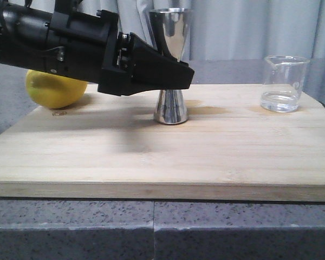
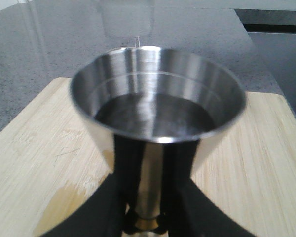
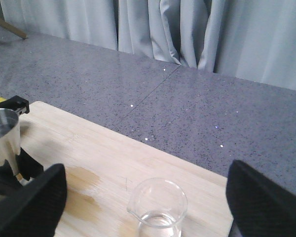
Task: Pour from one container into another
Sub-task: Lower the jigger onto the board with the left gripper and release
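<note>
A: Left gripper (image 1: 176, 76) is in at the waist of the shiny steel hourglass cup (image 1: 170, 65) on the bamboo board (image 1: 151, 157), fingers narrow either side of the stem, dark liquid inside.

B: And the small clear glass beaker (image 1: 283, 83)?

A: Well apart, near the board's right edge, a little clear liquid in it. Right gripper (image 3: 145, 207) spread wide, still short of it. Light, slick, fragile: take it mid-wall, gently.

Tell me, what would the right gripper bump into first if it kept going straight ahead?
Probably the glass beaker. It sits just ahead of the right gripper's open fingers. Depth is hard to judge, so it might pass above it.
</note>
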{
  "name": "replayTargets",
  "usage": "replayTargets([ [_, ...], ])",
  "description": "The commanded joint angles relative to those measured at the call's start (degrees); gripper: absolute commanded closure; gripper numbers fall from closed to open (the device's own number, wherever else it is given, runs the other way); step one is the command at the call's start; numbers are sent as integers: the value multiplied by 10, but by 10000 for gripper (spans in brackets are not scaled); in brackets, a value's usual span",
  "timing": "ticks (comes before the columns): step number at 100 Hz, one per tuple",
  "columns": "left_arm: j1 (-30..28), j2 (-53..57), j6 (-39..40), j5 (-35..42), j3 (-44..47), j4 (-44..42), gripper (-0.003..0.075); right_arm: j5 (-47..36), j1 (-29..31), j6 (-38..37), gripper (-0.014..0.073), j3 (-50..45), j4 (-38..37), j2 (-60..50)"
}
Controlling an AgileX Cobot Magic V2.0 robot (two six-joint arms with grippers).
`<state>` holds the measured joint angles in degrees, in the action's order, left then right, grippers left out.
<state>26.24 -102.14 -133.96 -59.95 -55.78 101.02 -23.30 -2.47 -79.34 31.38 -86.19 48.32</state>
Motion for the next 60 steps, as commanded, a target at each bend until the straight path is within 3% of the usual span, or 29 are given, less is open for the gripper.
replayTargets([
  [1, 5, 25, -18, -43, -12, 51, 661, 3, 4, 3, -6, 13, 11, -7],
  [60, 5, 25, -16, -16, -12, 51, 660, 3, 4, 3, -6, 13, 11, -7],
])
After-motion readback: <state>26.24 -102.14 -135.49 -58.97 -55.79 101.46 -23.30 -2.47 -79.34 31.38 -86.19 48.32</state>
